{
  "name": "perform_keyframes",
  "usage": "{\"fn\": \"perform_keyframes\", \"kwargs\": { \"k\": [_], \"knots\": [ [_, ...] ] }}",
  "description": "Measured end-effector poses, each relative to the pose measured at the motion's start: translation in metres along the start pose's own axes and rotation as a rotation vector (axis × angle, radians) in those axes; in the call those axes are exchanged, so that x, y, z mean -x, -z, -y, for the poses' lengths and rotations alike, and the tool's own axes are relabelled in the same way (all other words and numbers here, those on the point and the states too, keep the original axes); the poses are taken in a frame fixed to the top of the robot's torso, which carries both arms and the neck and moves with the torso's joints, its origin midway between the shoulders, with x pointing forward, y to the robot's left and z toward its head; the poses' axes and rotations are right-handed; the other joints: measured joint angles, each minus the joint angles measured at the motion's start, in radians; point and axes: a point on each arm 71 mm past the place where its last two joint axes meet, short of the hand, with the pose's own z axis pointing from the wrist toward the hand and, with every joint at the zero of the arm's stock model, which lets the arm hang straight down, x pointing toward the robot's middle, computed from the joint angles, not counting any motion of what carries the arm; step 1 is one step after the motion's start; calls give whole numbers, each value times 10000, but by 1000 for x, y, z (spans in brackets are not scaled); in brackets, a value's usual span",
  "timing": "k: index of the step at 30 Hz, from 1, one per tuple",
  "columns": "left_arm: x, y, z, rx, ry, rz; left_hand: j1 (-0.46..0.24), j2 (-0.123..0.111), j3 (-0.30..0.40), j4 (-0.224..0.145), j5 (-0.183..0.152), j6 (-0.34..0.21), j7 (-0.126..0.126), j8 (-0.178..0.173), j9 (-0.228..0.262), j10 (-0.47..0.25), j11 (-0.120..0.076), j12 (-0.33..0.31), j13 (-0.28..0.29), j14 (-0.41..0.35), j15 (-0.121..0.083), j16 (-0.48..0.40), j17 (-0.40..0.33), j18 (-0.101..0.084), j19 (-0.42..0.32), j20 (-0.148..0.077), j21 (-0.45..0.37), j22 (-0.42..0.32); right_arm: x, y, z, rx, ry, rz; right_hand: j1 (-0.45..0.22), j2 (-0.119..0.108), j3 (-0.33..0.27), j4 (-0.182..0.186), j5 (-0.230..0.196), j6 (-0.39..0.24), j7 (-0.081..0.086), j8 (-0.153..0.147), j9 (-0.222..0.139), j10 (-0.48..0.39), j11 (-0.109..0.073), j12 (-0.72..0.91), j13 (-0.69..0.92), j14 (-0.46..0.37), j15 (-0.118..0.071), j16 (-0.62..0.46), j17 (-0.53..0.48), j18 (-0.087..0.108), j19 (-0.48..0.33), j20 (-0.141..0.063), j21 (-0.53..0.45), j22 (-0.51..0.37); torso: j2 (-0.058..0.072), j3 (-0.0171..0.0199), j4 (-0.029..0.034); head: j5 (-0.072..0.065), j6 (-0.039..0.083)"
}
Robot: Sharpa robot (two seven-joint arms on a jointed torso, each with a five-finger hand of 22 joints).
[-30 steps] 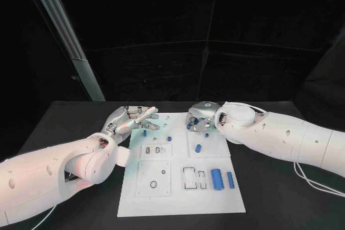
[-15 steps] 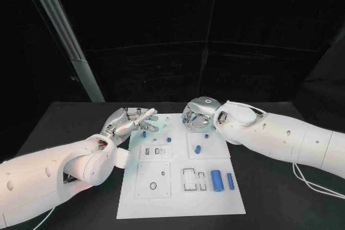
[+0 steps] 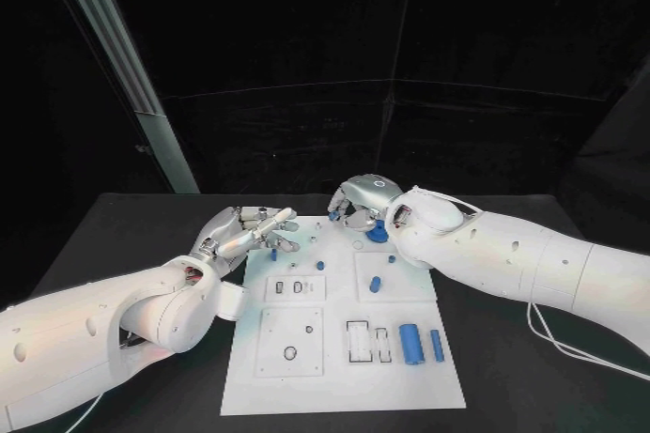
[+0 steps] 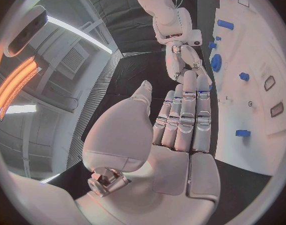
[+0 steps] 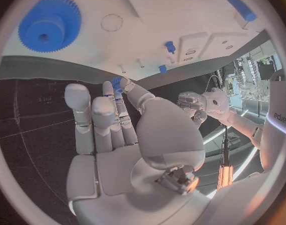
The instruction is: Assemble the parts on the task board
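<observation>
1. The right hand (image 3: 359, 206) hangs over the far edge of the task board (image 3: 339, 377), knuckles toward the head camera. In the right wrist view (image 5: 120, 135) a small blue part (image 5: 117, 82) sits pinched between the thumb and a fingertip, while the other fingers are bent and spaced apart beside it.

2. Just beside that hand lies a blue gear (image 3: 378, 233), flat on the board's far right corner (its toothed rim is plain in the right wrist view (image 5: 50, 23)).

3. The left hand (image 3: 249, 230) hovers at the board's far left corner, fingers straight and pressed side by side with the thumb apart; it holds nothing, as the left wrist view (image 4: 174, 130) shows.

4. Near its fingertips a small blue peg (image 3: 273, 255) stands on the board, with two more small blue pieces (image 3: 321, 264) a little further in.

5. Toward the board's middle a short blue pin (image 3: 374, 284) lies to the right of a recessed plate with two slots (image 3: 293, 286).

6. At the near right, a thick blue cylinder (image 3: 410, 343) and a thinner blue rod (image 3: 436, 345) lie side by side, next to a rectangular cut-out (image 3: 361, 340).

7. A plate with an oval hole (image 3: 290, 353) sits at the near left of the board, which lies on the black table (image 3: 122, 236).
</observation>
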Motion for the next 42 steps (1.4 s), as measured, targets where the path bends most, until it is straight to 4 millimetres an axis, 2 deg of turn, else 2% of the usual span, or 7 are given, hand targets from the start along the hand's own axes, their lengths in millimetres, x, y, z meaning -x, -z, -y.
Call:
{"fn": "perform_keyframes", "kwargs": {
  "k": [8,18,23,42],
  "knots": [
    [-1,-1,0,14,10,-30,0,0,0,0,0,0,0,0,0,0,0,0,0,0,0,0,-1,0,0,0,0,0,-5,-14,-8,-27,-72,-79,1,-1,44,44,-9,-4,2,-50,5,0,0,0,0,0,0,0,31,1,0,0,1,28,47,-25,74,-15,36],
    [-2,-2,0,9,15,-64,3,88,-27,-28,0,0,0,-37,1,0,0,0,0,-36,36,0,30,-1,0,0,0,0,-10,-21,-9,-146,-56,-356,-52,-55,56,109,49,-20,12,-87,31,0,0,-1,-1,0,0,42,58,1,-1,0,56,48,61,-31,74,17,19],
    [-2,-2,2,-28,5,-90,3,88,-28,-28,0,0,0,-37,1,0,0,-40,0,-36,36,0,36,-1,-33,33,0,-1,-11,-23,-11,-132,-62,-421,-52,-55,56,109,62,-22,12,-105,-1,0,0,-6,-1,0,0,42,58,1,0,0,56,48,93,-21,62,25,56],
    [-2,-3,3,26,-6,-101,4,87,-28,-28,0,-36,35,-74,-8,-37,36,-40,0,-36,36,0,75,-1,-34,33,0,-1,-13,-26,-16,-36,-45,-619,-146,-149,88,193,117,-55,17,-100,10,-1,0,-41,-1,0,0,81,56,2,-1,1,56,61,129,-27,50,58,-30]
  ]
}}
